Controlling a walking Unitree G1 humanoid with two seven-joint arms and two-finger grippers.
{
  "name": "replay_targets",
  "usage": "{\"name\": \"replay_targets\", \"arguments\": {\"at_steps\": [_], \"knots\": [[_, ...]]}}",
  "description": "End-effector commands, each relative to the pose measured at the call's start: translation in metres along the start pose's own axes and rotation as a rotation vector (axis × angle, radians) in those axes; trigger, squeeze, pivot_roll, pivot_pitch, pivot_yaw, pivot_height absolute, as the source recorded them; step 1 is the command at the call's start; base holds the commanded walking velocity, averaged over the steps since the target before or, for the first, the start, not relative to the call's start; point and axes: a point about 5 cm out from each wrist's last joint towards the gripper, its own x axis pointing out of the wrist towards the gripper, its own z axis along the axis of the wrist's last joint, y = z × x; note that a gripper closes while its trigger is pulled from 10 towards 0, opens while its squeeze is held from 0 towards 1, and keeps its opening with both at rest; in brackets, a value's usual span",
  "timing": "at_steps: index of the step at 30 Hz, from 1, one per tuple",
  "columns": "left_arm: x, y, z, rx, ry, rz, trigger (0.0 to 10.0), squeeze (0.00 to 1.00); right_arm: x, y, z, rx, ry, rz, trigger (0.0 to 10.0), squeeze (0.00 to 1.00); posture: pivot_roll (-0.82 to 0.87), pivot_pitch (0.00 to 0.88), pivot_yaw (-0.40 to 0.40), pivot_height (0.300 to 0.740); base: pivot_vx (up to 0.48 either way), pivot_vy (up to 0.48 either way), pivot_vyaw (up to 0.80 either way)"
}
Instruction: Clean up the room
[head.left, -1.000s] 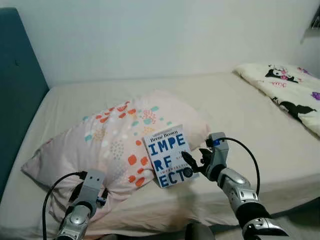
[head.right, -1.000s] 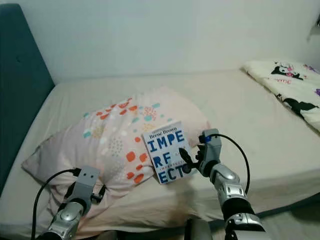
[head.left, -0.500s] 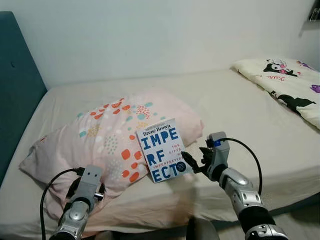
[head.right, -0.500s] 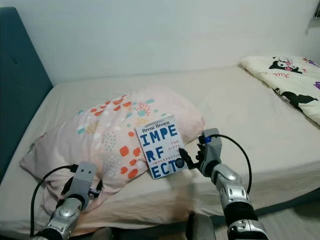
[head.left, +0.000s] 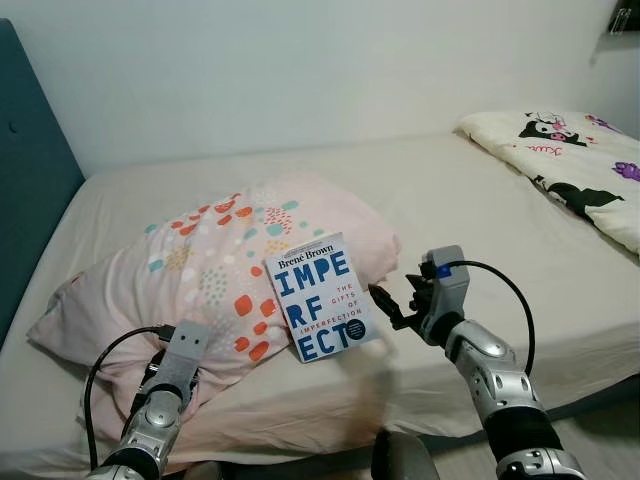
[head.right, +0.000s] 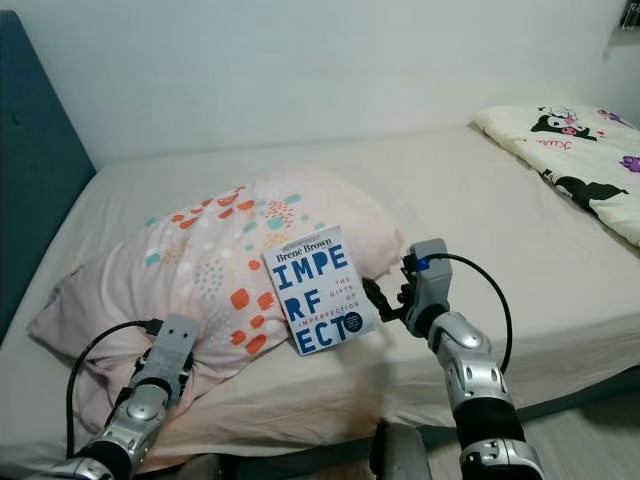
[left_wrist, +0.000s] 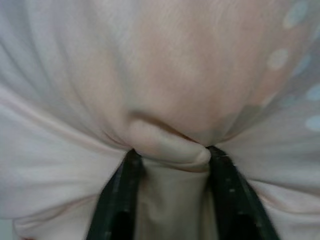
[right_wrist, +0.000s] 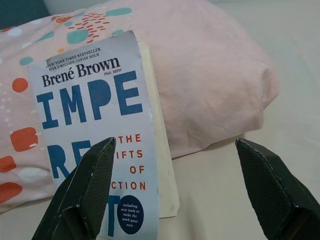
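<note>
Here, at the near edge of the bed, two things are being worked at once. The left gripper is being pressed into the near-left side of the pillow, and a fold of its pale pink cover is being pinched between the two black fingers. The right gripper is being held just beside the right edge of the book, with its fingers spread wide and nothing between them; the book's edge is lying between them in the right wrist view, but whether it is being touched cannot be told.

The book is resting tilted against the near-right slope of the pillow, its lower end on the sheet close to the near edge of the bed. The pillow is lying askew across the left half of the mattress, short of the teal headboard at the left edge. Farther off, a folded blanket with cartoon prints is lying at the far-right corner.

As a judgement, the tidying is being started rather than finished: the book is not yet being lifted, and the pillow is not yet being squared up.
</note>
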Motion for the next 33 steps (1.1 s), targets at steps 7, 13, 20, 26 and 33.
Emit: {"name": "replay_targets", "arguments": {"at_steps": [7,13,20,26,33], "knots": [[-0.001,-0.004,-0.007,0.039,0.056,-0.059,0.0,0.0,-0.003,0.0,0.008,-0.005,-0.013,-0.023,10.0,0.0,-0.04,0.052,-0.043,0.535,0.0,0.0,0.0],[0.003,0.001,0.001,0.015,0.036,-0.052,0.0,0.0,-0.001,0.011,0.006,-0.038,0.021,0.008,10.0,0.0,-0.04,0.052,-0.043,0.535,0.0,0.0,0.0],[0.01,0.003,0.025,-0.048,-0.065,-0.06,0.0,0.0,0.0,0.012,0.001,-0.052,0.047,-0.004,10.0,0.0,-0.03,0.053,-0.049,0.535,0.0,0.0,0.0],[0.018,0.013,0.072,-0.161,-0.256,-0.055,0.0,0.0,0.003,0.014,0.004,-0.047,0.045,-0.01,10.0,0.0,-0.03,0.054,-0.053,0.535,0.0,0.0,0.0],[0.018,0.042,0.162,-0.306,-0.584,-0.022,0.0,0.0,0.007,0.025,0.004,-0.05,0.052,0.02,10.0,0.0,-0.02,0.052,-0.058,0.535,0.0,0.0,0.0]]}}
